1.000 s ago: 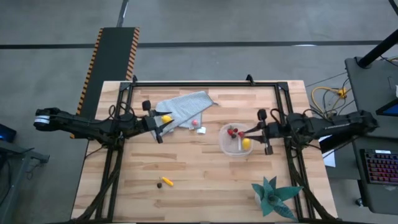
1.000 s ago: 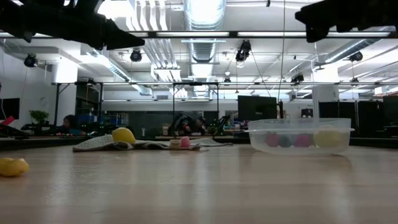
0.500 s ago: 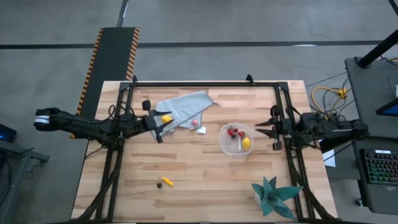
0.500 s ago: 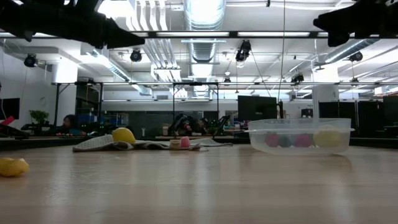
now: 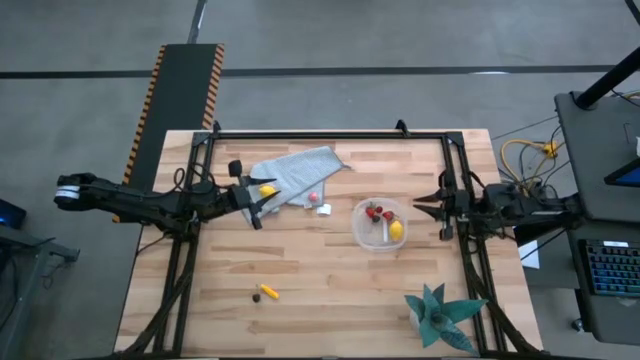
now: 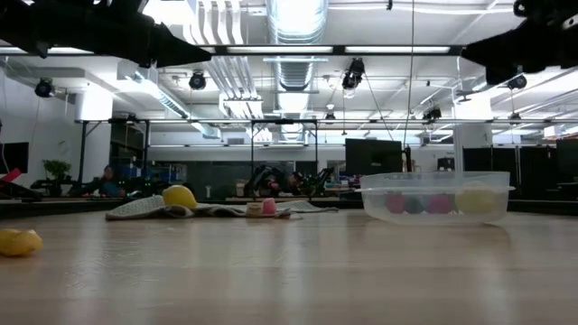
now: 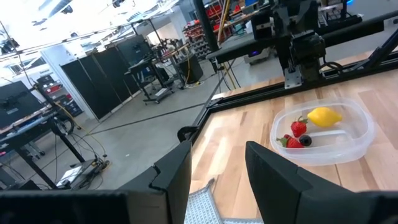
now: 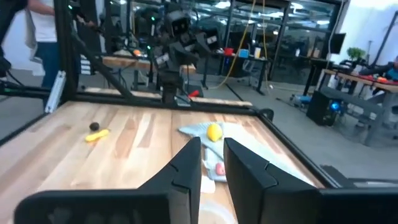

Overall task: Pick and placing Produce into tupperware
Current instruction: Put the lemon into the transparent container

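While the left hand (image 5: 258,208) hovers, fingers apart, it should descend squarely onto the lemon (image 5: 267,190) on the cloth (image 5: 300,172).

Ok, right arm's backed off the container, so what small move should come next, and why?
Probably lower the left gripper onto the lemon on the grey cloth. It hangs part open high above that lemon, while the right gripper sits empty by the table's right edge. The tupperware already holds strawberries and a lemon, so this looks like the nearest loose piece.
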